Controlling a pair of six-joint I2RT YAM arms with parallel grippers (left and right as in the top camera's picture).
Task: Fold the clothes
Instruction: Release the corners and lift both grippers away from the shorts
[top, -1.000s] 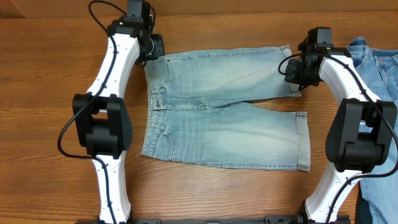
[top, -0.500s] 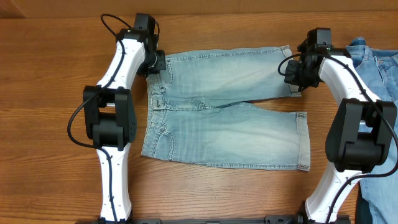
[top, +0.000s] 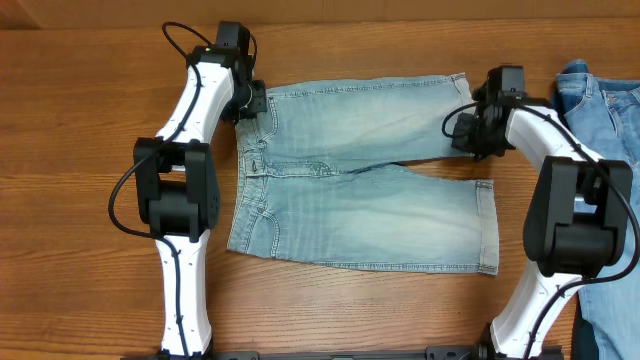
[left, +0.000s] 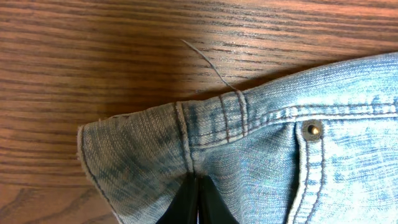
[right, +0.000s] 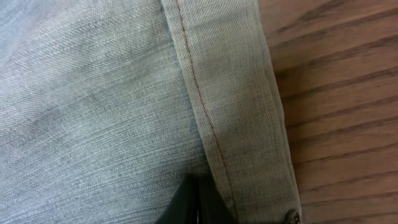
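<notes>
Overhead: both my claws sit closed on the far half of the shorts (top: 360, 200).

My left claw (top: 250, 100) has its tips squeezed together on the waistband corner. In the left wrist view the denim puckers toward the left claw (left: 199, 200), with a belt loop and a rivet (left: 311, 130) just ahead to its right. My right claw (top: 468, 130) is pinched narrow on the hem of the far leg. In the right wrist view the stitched hem runs straight into the right claw (right: 198, 202), and I cannot tell if cloth is caught. Between my claws the shorts lie spread flat on the table (top: 80, 100). Darker denim (top: 610, 110) lies just outside my right claw.
</notes>
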